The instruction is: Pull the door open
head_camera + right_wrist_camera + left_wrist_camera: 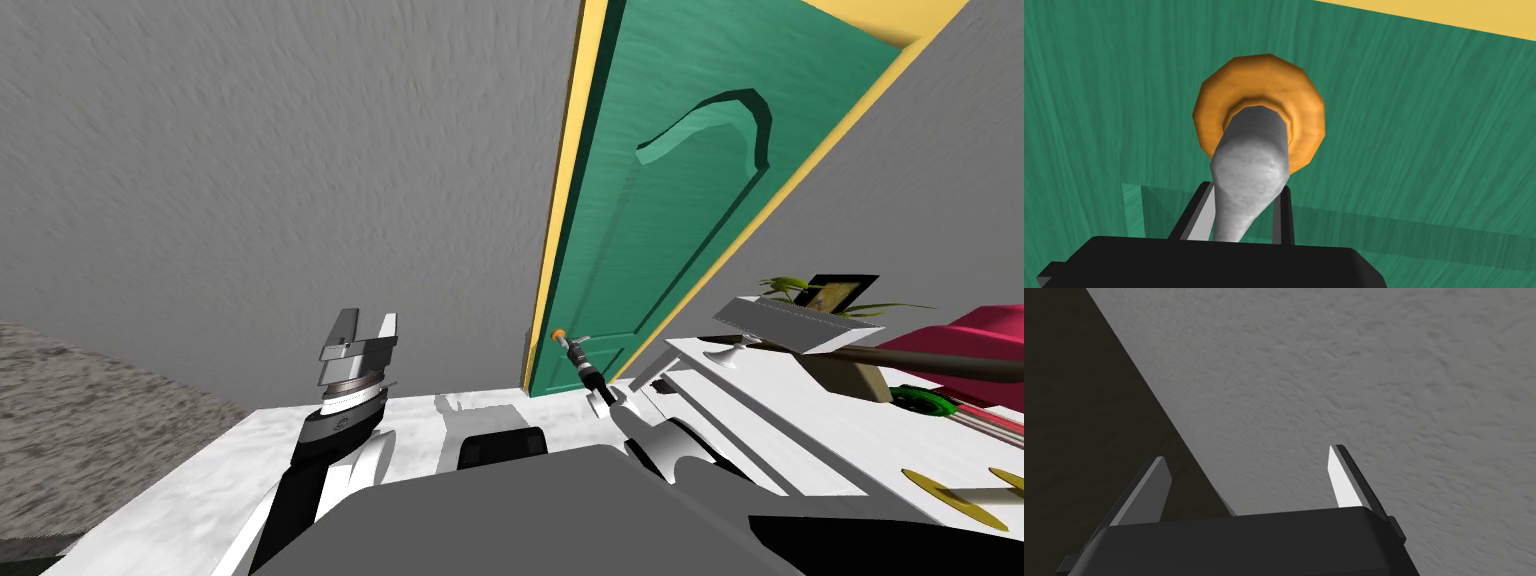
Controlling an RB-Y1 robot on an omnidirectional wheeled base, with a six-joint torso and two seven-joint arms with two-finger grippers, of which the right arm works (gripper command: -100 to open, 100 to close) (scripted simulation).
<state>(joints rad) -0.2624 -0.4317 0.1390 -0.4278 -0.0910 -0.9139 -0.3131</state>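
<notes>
A green panelled door [680,200] hangs in a yellow frame [562,190]. Its grey lever handle [1251,175] comes out of an orange round base [1259,112] near the door's edge. My right gripper [1241,210] is shut on the handle, one finger pressed against each side of it. In the head view the right gripper [578,352] reaches forward to the handle [562,337]. My left gripper [364,328] is raised in front of the grey wall, apart from the door, and its fingers [1341,480] stand open with nothing between them.
A white cabinet [790,420] stands close on the right of the door, bearing a shelf [795,320], a plant and a picture frame [838,292]. A grey textured wall [280,180] runs left of the door. White floor [200,480] lies below.
</notes>
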